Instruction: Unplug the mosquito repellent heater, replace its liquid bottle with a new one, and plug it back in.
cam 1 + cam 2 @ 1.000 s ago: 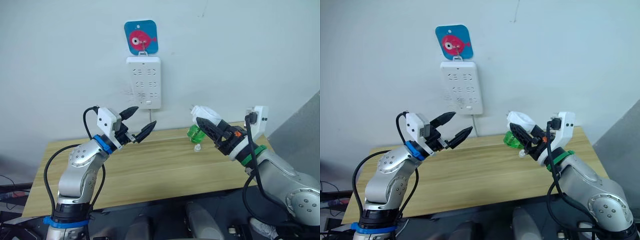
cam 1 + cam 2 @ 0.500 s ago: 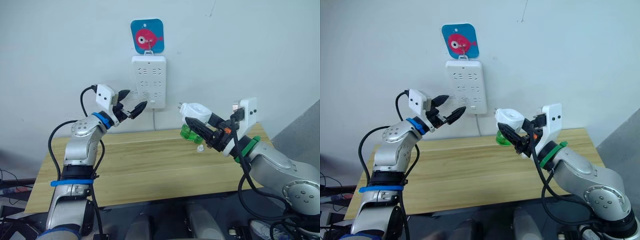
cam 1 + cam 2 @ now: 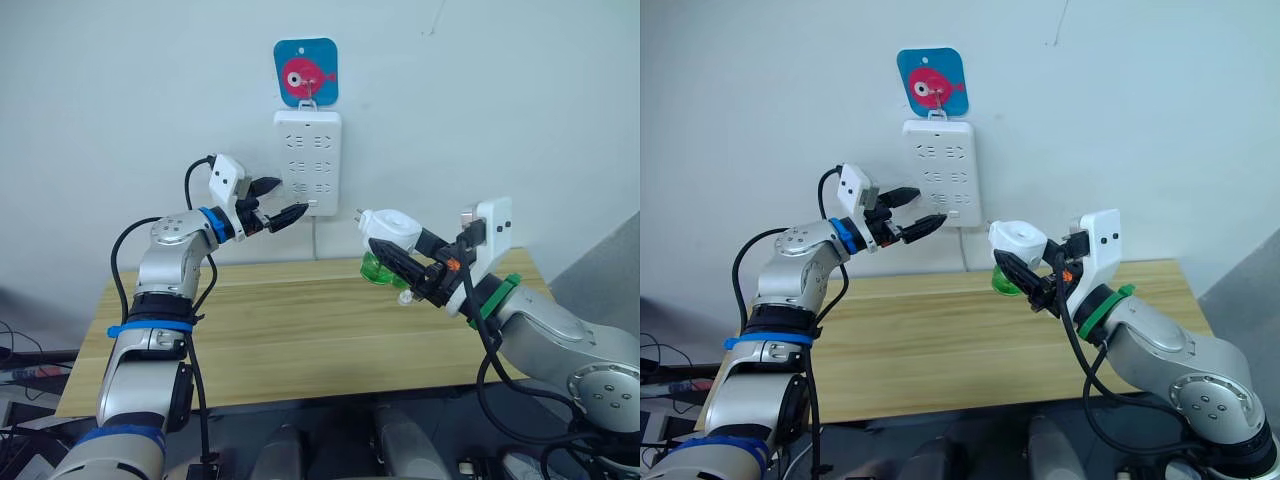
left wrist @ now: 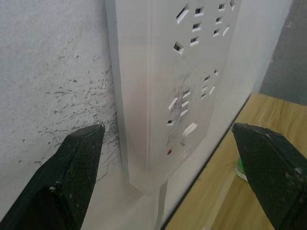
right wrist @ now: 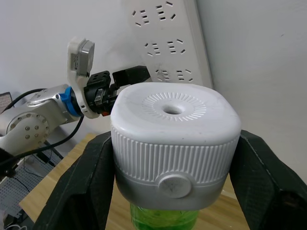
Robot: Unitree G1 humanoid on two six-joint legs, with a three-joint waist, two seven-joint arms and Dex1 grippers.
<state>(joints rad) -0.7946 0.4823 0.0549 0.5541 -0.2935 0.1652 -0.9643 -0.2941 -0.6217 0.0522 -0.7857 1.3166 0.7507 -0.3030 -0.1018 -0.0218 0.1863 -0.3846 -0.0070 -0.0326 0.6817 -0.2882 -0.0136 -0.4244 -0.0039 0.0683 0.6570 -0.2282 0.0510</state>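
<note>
The mosquito repellent heater (image 3: 388, 224) is a white rounded unit with a green liquid bottle (image 3: 377, 269) under it and metal prongs facing the wall. My right gripper (image 3: 385, 246) is shut on it in the air, right of and below the power strip (image 3: 307, 160). In the right wrist view the heater (image 5: 175, 134) sits between both fingers (image 5: 79, 191), round vent up. My left gripper (image 3: 290, 197) is open at the strip's lower left corner. In the left wrist view its fingers (image 4: 72, 177) stand on either side of the strip's (image 4: 182, 72) lower end without touching it.
The strip hangs on the white wall under a blue tag with a pink fish (image 3: 306, 72), its cable dropping behind the wooden table (image 3: 300, 330). A grey panel (image 3: 610, 260) stands at the far right.
My left gripper has moved level to the strip's lower corner. My right gripper has carried the heater left, closer to the strip. The camera has shifted too.
</note>
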